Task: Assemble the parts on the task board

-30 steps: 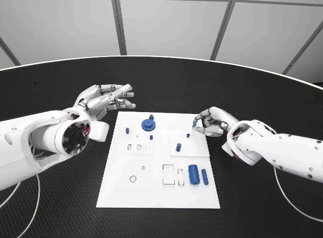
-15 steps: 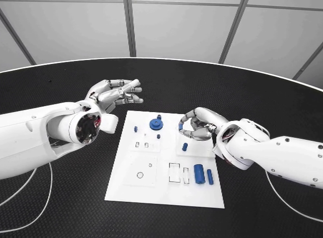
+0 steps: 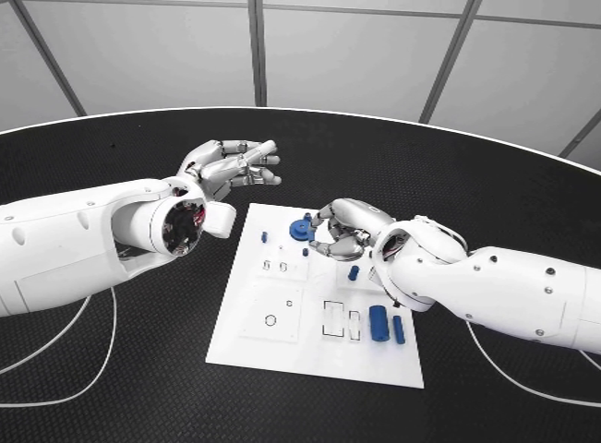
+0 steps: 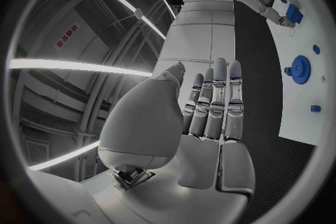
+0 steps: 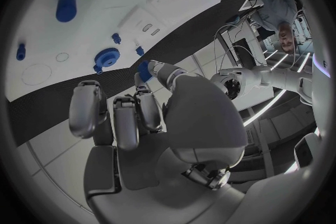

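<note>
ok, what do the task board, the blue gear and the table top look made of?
Task board: looks like matte white plastic or painted sheet; flat, even, with cut recesses.
Blue gear: probably moulded or printed plastic; uniform saturated blue, no metallic shine.
Table: black with a fine dotted weave, so likely a textured rubber or fabric mat; cannot be sure.

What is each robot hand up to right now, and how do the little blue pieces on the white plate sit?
Left robot hand: raised off the board, fingers apart, holding nothing.
Right robot hand: fingers curled over the board; a blue piece at its fingertips.
Blue gear: flat on the task board.
Blue cylinder: lying on its side.
</note>
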Controlling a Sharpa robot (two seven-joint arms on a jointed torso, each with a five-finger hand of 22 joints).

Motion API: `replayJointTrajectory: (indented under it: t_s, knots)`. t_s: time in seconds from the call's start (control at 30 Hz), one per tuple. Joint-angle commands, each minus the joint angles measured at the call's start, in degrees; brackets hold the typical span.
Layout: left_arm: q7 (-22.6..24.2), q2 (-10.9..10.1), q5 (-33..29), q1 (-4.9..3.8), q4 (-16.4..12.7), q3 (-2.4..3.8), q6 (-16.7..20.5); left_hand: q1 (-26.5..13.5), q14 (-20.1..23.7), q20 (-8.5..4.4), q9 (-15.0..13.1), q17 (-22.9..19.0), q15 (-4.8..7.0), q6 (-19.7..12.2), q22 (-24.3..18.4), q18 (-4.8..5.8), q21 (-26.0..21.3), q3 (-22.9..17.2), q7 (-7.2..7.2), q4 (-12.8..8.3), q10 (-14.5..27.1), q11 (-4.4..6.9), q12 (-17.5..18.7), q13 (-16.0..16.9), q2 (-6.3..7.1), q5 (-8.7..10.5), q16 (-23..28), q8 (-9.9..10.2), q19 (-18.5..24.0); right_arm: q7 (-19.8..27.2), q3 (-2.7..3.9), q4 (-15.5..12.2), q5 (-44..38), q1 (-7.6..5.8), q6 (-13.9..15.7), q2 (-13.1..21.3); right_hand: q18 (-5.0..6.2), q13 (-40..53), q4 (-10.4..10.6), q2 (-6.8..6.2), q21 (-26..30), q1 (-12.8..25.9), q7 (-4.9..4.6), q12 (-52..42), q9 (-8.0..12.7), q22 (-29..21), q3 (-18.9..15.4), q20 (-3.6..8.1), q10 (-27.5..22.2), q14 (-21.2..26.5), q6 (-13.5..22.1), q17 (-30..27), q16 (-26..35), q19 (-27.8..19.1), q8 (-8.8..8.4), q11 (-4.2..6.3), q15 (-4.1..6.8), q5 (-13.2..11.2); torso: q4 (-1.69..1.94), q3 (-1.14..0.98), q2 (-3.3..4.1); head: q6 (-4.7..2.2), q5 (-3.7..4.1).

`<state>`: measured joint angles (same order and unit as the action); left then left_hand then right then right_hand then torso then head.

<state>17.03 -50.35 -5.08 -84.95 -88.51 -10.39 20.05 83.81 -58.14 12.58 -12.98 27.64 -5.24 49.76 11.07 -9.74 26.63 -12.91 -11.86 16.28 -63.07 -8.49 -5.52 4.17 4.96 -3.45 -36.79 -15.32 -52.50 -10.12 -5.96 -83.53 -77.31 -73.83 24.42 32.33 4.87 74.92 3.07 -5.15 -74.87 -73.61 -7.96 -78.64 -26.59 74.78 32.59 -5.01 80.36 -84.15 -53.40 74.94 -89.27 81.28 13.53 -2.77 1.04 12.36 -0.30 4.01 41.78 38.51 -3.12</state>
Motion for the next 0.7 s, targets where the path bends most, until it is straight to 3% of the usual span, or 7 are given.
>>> replayJointTrajectory:
  t_s: [0.03,0.17,0.7]
  knots:
    - [0.0,0.1,0.0,-0.01,0.4,0.01,0.0,0.5,0.3,-0.02,-0.1,0.1,0.09,0.0,0.1,-0.68,0.3,-0.4,-0.31,-0.1,-0.3,-0.09,0.2,0.0,0.18,0.04,-0.2,0.3,0.5,-0.5,-0.01,1.6,-0.7,0.06,-0.2,-2.2,-0.84,2.5,-0.2,0.47,0.1,-0.2,0.11,0.1,-1.6,0.0,0.0,0.26,-0.1,-5.6,0.0,14.0,-0.3,0.0,0.64,-0.21,0.12,0.2,-0.08,-0.03,0.22,-0.3,-0.54]
    - [0.1,0.2,0.0,-0.01,0.7,0.01,0.1,0.5,0.3,-0.02,-0.1,0.1,0.09,0.0,0.1,-0.68,0.3,-0.4,-0.31,-0.1,-0.3,-0.09,0.2,0.0,0.18,0.04,-0.2,0.3,0.5,-0.8,-0.03,2.8,-1.1,0.23,-0.7,-3.8,-0.85,2.6,-0.2,0.47,0.0,-0.1,0.09,0.1,-1.6,0.0,0.0,0.25,-0.1,-5.6,0.0,14.0,-0.3,0.0,0.64,-0.24,0.1,0.2,-0.13,-0.34,0.37,-0.33,-0.94]
    - [0.1,0.4,0.0,-0.01,0.9,0.01,0.1,0.5,0.3,-0.02,-0.1,0.1,0.09,0.0,0.1,-0.68,0.3,-0.4,-0.31,-0.1,-0.3,-0.09,0.2,0.0,0.18,0.04,-0.2,0.3,0.5,-1.8,-0.25,4.2,-2.9,1.77,-4.1,-6.7,-0.82,2.5,-0.2,0.46,0.1,0.1,-0.02,0.2,-1.6,-0.1,0.0,0.19,-0.2,-5.6,0.3,13.9,-0.3,-0.1,0.58,-0.33,0.02,0.3,-0.23,-0.39,0.47,0.15,-1.34]
